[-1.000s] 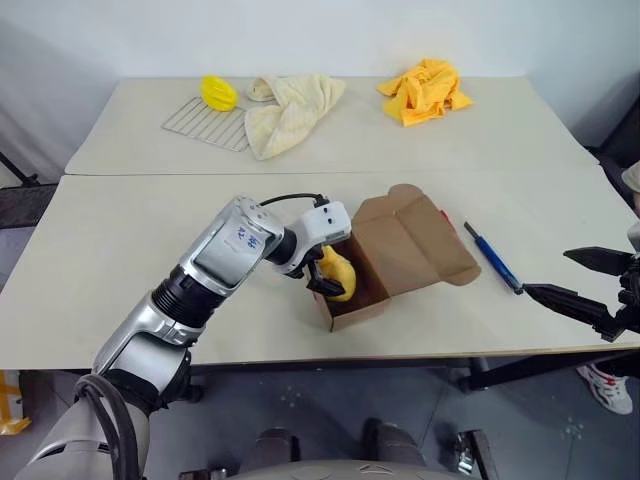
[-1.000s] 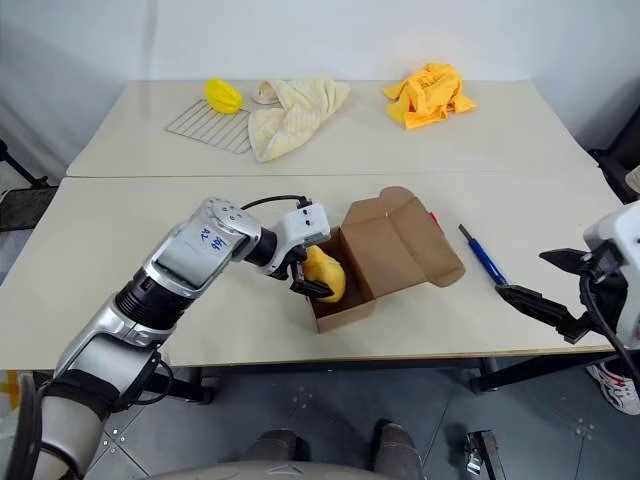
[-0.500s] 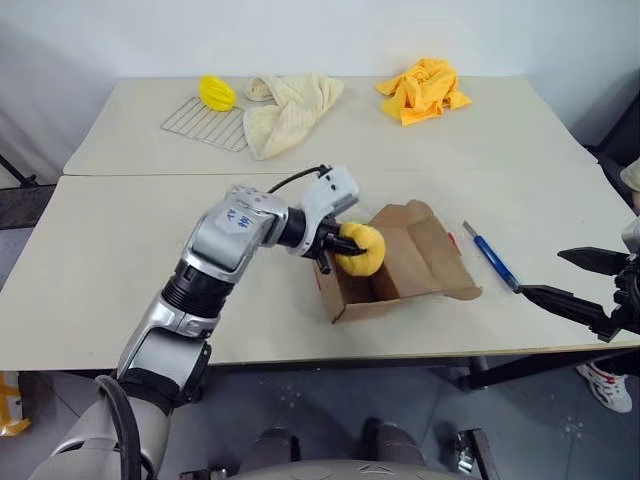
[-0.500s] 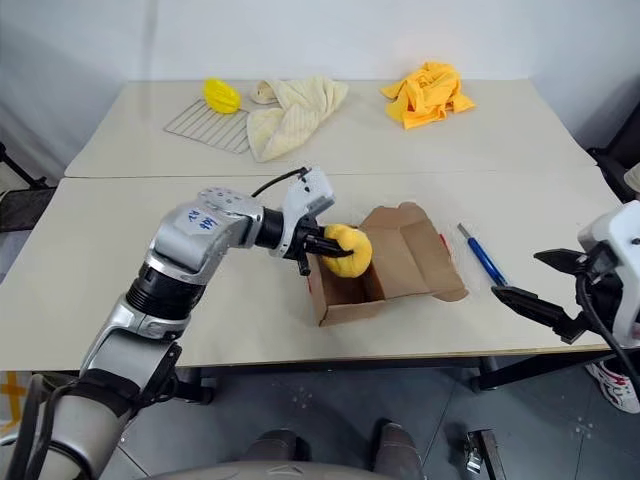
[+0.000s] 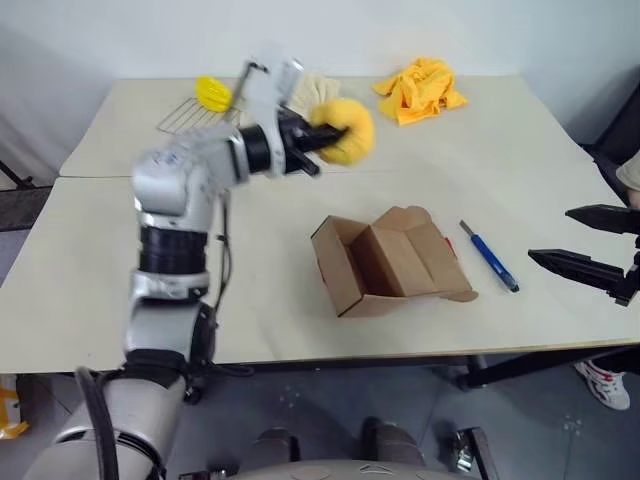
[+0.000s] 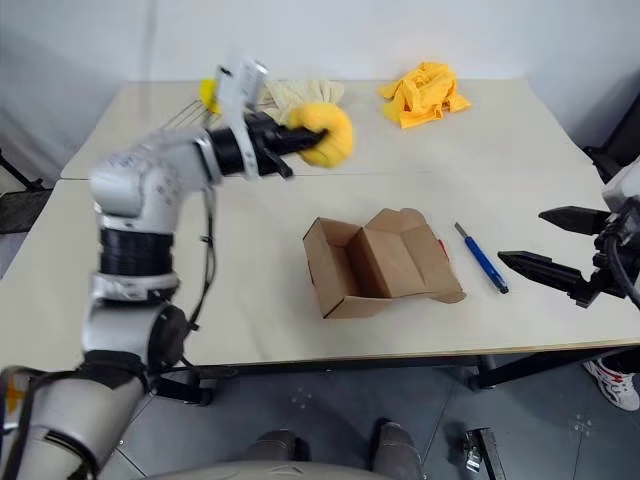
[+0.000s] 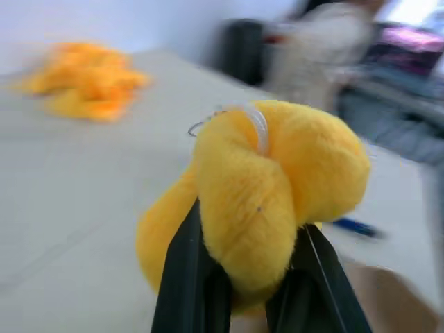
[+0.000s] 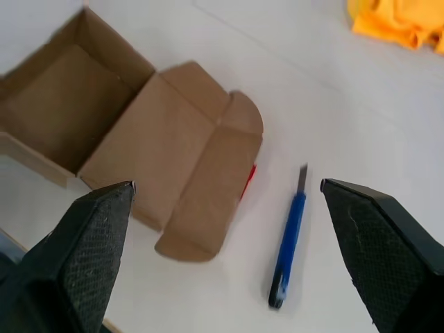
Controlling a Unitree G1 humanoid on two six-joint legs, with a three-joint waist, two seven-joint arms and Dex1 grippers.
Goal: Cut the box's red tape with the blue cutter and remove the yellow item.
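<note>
left pincer [image 7: 250, 295] clenched on the yellow item [image 5: 343, 130], held above the table; right pincer [image 5: 585, 243] spread wide, empty.

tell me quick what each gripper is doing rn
Left gripper: shut on the yellow item, raised above the table.
Right gripper: open, holding nothing.

Left gripper [image 7: 253, 291] fingers clamp the yellow item [image 7: 270, 201], held above the table [image 7: 76, 180]; orange cloth [image 7: 83, 87] lies beyond.
</note>
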